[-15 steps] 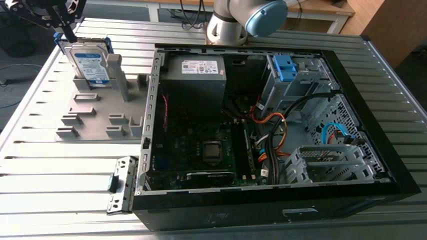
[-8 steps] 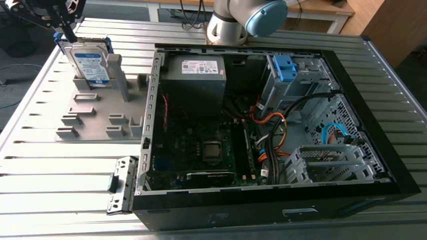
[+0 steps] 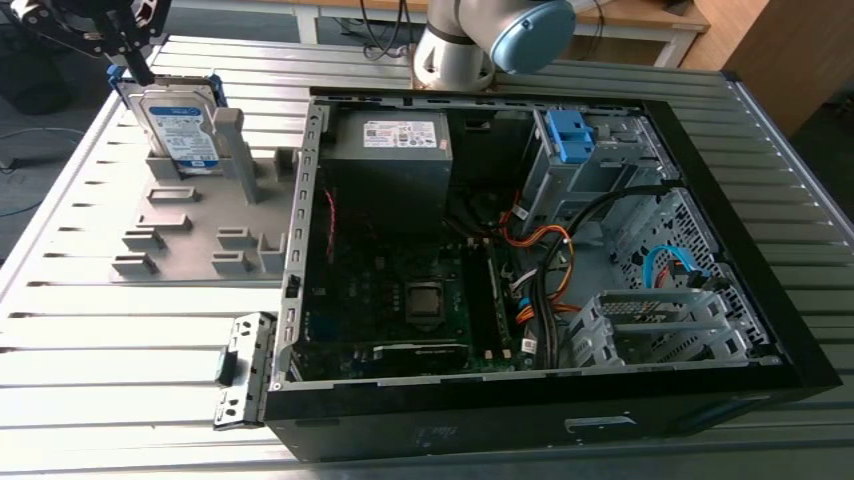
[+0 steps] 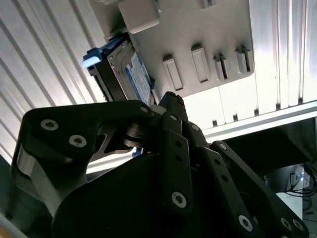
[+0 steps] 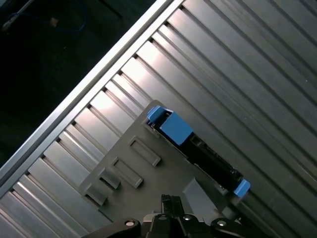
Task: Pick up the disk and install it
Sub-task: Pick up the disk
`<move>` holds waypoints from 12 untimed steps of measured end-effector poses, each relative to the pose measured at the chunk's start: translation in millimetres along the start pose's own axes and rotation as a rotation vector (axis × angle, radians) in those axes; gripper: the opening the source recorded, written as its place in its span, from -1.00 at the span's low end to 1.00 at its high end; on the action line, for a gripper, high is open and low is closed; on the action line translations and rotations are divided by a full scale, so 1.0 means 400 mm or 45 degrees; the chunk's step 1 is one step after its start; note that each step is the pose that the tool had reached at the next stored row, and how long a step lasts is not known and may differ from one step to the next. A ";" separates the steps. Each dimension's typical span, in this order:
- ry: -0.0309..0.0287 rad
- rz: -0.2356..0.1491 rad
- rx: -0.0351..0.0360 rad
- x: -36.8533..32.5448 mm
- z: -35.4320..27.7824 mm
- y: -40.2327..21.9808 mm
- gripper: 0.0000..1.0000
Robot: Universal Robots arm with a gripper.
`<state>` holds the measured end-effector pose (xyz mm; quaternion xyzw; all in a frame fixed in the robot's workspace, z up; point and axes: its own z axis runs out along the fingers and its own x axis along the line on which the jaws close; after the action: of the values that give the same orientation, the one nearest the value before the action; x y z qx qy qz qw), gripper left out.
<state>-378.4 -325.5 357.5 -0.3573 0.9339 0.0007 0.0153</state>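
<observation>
The disk [image 3: 180, 120] stands on edge in a slot of the grey holder tray [image 3: 174, 240] at the exterior view's upper left, its white-and-blue label facing the camera and blue rails on its edges. My gripper [image 3: 134, 68] hangs just above the disk's top left corner, shut and holding nothing. In the second wrist view the gripper [image 4: 168, 99] points toward the disk [image 4: 131, 74] standing in the tray [image 4: 198, 29]. The first wrist view looks down on the disk's [image 5: 198, 148] dark edge with blue rail ends, the gripper [image 5: 171, 201] beside it over the tray [image 5: 143, 178].
An open black computer case [image 3: 534, 250] lies on the ribbed metal table [image 3: 120, 340] to the exterior view's right of the tray. Inside are a grey power supply [image 3: 390, 150], a drive bay with a blue bracket [image 3: 570, 135] and cables. The arm's base [image 3: 467, 50] stands behind the case.
</observation>
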 end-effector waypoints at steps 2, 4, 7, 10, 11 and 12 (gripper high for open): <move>-0.0002 -0.010 -0.0002 0.000 0.000 0.000 -0.79; -0.0002 -0.019 -0.0005 0.000 0.000 0.000 -0.79; -0.0004 -0.034 -0.0009 0.000 0.000 0.000 -0.79; -0.0005 -0.048 -0.0014 0.000 0.000 0.000 -0.79; -0.0006 -0.052 -0.0015 0.000 0.000 0.000 -0.79; -0.0006 -0.057 -0.0016 0.000 0.000 0.000 -0.79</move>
<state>-378.4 -325.5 357.4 -0.3781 0.9256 0.0010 0.0153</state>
